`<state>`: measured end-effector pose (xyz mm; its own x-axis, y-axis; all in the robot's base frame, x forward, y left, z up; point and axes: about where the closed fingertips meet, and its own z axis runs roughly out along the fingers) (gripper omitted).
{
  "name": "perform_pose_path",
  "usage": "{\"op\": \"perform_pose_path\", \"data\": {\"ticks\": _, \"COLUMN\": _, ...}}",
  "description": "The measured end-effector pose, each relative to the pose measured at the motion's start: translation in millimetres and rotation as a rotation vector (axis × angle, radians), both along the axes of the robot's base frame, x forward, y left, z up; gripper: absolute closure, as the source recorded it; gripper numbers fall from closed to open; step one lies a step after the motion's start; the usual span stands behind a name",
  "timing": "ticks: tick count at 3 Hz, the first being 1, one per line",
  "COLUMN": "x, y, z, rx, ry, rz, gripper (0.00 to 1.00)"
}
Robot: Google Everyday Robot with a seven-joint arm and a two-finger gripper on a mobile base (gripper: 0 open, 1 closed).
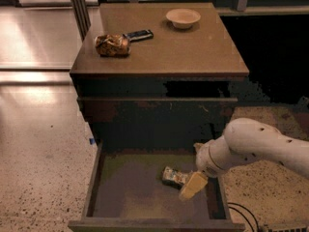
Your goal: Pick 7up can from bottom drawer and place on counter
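Camera view: drawer open, can inside.
The bottom drawer (145,223) is pulled out; the can (173,176) lies on its side on the drawer floor. The gripper (193,185) is down in the drawer at the can's right end, open and holding nothing. The counter (193,47) holds a bowl (183,18), packet (112,45) and phone (140,34).

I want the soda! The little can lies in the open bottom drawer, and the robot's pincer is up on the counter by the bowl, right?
Not quite. The camera view shows the pincer down in the open bottom drawer beside the 7up can, not up on the counter by the bowl. The can part is right.
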<state>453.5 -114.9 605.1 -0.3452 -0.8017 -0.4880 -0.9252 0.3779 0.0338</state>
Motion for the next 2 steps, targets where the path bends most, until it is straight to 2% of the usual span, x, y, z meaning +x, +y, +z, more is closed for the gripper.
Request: {"op": "perform_pose_path", "data": {"ticks": 2, "x": 16.0, "y": 8.0, "z": -77.8, "rx": 0.023, "ry": 0.041, "rz": -0.057, "gripper": 0.00}}
